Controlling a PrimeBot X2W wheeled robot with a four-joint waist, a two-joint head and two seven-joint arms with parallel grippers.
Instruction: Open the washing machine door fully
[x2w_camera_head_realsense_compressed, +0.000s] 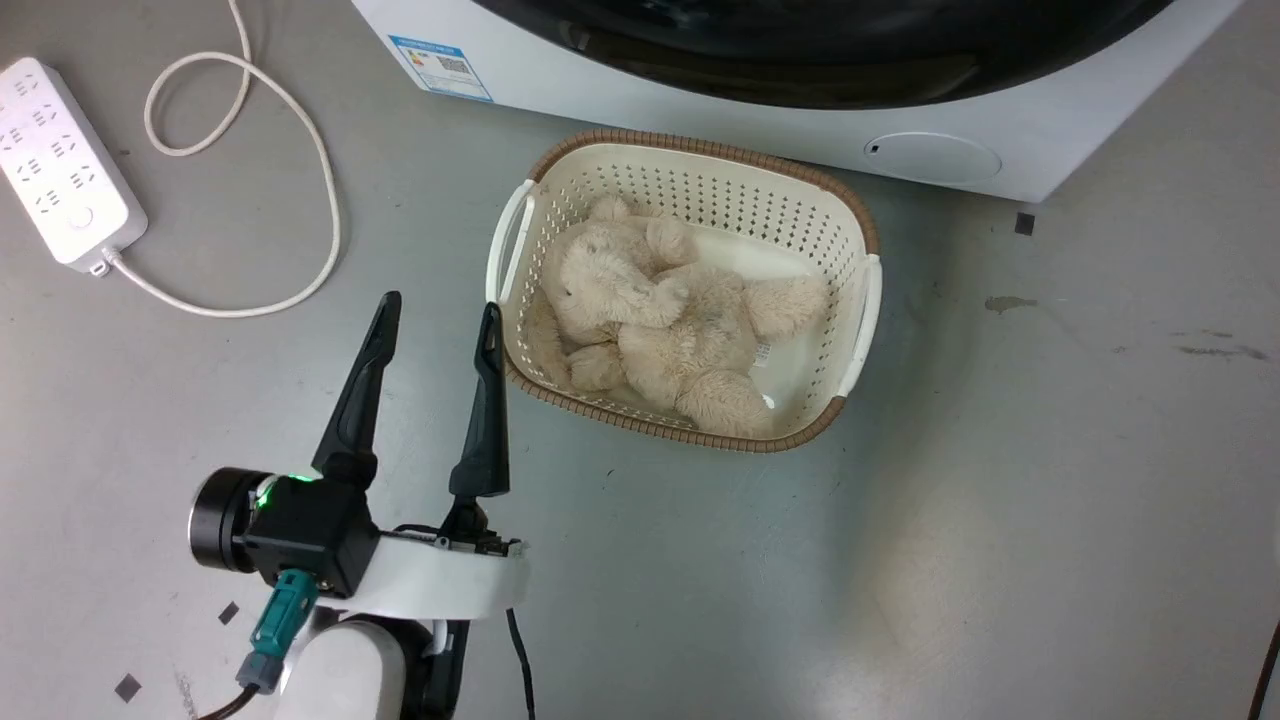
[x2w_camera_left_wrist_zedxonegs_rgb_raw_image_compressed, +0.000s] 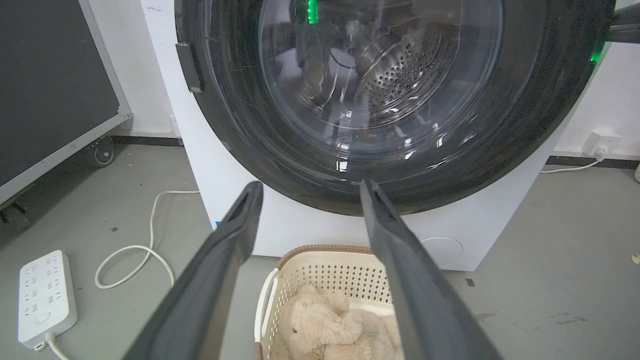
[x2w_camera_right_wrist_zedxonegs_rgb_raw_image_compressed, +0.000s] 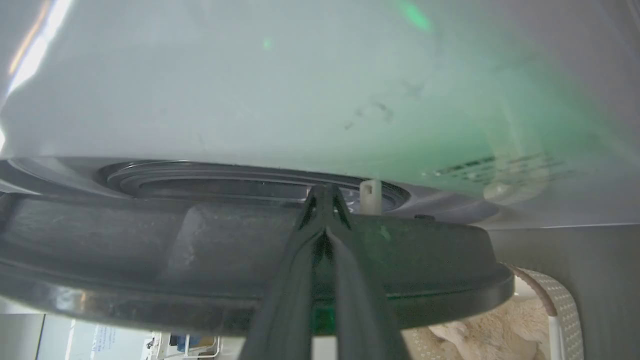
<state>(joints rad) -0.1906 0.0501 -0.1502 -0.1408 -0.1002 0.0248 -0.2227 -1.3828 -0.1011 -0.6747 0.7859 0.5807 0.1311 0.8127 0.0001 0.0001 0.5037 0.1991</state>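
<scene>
Left of the left end effector (x2w_camera_head_realsense_compressed: 440, 308), a white strip (x2w_camera_head_realsense_compressed: 60, 165) lies on the grey floor (x2w_camera_head_realsense_compressed: 1000, 500), and its cable (x2w_camera_head_realsense_compressed: 320, 180) loops between the two. The left end effector hangs above the floor with its two fingers spread wide, holding nothing, and points toward the washer (x2w_camera_left_wrist_zedxonegs_rgb_raw_image_compressed: 300, 230). Beyond its tips and a little left, a blue sticker (x2w_camera_head_realsense_compressed: 440, 65) sits on the washer's white front. In the head view its right fingertip shows just beside the left handle of a cream basket (x2w_camera_head_realsense_compressed: 700, 150) with a plush (x2w_camera_head_realsense_compressed: 650, 310) inside. I cannot tell whether the two touch. Straight ahead of the open fingers, in the left wrist view, the glossy black door (x2w_camera_left_wrist_zedxonegs_rgb_raw_image_compressed: 240, 125) covers most of the washer's front, and the steel drum (x2w_camera_left_wrist_zedxonegs_rgb_raw_image_compressed: 400, 70) shows through its glass. Right of the basket, low on the washer, is a small round flap (x2w_camera_head_realsense_compressed: 930, 157). The right end effector (x2w_camera_right_wrist_zedxonegs_rgb_raw_image_compressed: 325, 192) is closed, its fingertips pressed together with nothing between them. It lies across the door's dark rim, with the tips reaching just past the edge. Ahead of those tips a narrow gap separates the door from the washer's front, so the door stands slightly ajar. A pale latch (x2w_camera_right_wrist_zedxonegs_rgb_raw_image_compressed: 370, 196) rises just right of the tips.
</scene>
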